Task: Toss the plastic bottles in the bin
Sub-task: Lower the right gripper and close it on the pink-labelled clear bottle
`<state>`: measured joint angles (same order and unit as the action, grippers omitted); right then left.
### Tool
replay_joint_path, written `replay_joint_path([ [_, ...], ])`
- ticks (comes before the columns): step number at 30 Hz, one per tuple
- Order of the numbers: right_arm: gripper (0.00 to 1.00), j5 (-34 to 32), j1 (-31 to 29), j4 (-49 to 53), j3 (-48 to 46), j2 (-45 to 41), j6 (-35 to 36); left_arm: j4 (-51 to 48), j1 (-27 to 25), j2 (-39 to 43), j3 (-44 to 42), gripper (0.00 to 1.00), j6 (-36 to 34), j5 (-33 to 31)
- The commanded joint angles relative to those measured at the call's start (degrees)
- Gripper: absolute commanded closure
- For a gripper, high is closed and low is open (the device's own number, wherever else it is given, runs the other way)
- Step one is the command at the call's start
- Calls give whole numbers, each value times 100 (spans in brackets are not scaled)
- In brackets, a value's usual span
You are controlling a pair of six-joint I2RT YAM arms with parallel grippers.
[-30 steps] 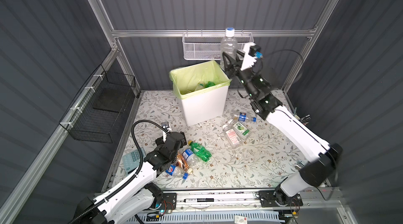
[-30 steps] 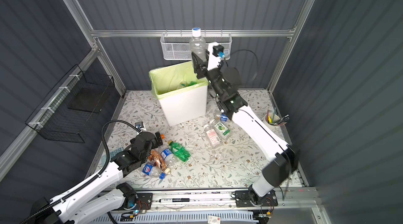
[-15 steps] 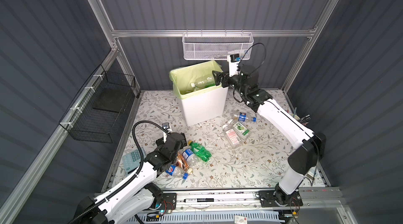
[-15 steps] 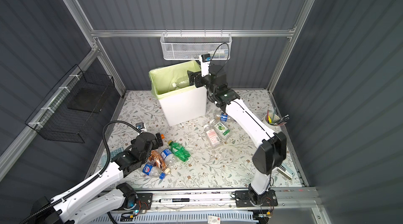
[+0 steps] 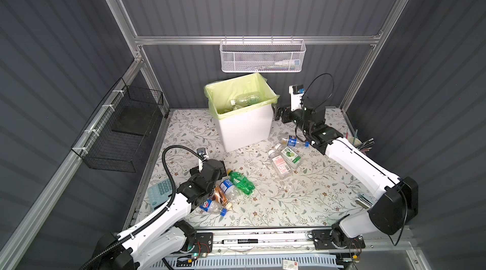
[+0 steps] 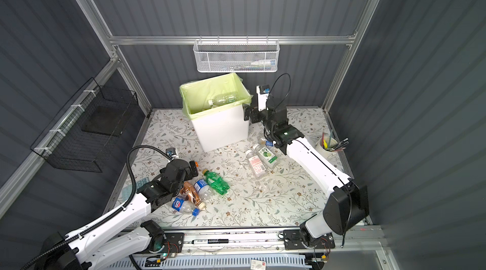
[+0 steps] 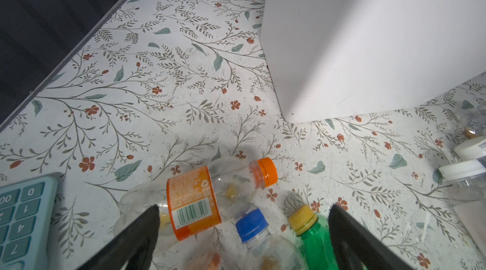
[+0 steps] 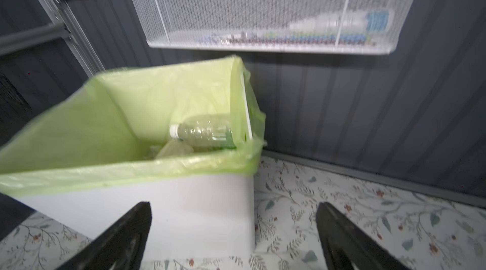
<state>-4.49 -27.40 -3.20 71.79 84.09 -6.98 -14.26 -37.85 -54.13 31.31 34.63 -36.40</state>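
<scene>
The bin (image 5: 244, 126) (image 6: 221, 129) (image 8: 200, 203) stands at the back, white with a yellow-green liner. Inside it lies a clear white-capped bottle (image 5: 246, 99) (image 8: 202, 133) on others. My right gripper (image 5: 277, 114) (image 8: 234, 206) is open and empty, level with the bin's right wall. My left gripper (image 5: 219, 174) (image 7: 243, 208) hangs open over a cluster of plastic bottles: an orange-labelled one (image 7: 194, 200), a blue-capped one (image 7: 259, 239), a green one (image 5: 240, 182) (image 7: 313, 237) and a brown one (image 5: 221, 197). Three more bottles (image 5: 285, 160) lie right of the bin.
A white mesh basket (image 5: 263, 56) hangs on the back wall above the bin. A black wire basket (image 5: 123, 129) hangs on the left wall. A teal calculator (image 5: 160, 192) (image 7: 21, 218) lies beside the left arm. A cup of pens (image 5: 355, 142) stands at the right.
My right gripper opened and let go of the clear bottle, which dropped into the bin. The right arm then came down beside the bin. The left arm has not moved.
</scene>
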Motion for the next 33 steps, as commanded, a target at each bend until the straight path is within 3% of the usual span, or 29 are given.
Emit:
replay_joint_path([
  [1, 1, 144, 60, 394, -674, -339, -184, -167, -4, 102, -57, 0, 158, -111],
  [6, 1, 452, 40, 456, -1753, -561, -653, -146, -3, 139, -100, 0, 177, -209],
  [12, 1, 390, -265, 701, -2248, -214, -1023, -96, -3, 5, -52, 0, 150, -183],
  [33, 7, -249, -772, 2134, -1295, 1469, -981, -93, -1, 2, -64, 0, 105, -165],
])
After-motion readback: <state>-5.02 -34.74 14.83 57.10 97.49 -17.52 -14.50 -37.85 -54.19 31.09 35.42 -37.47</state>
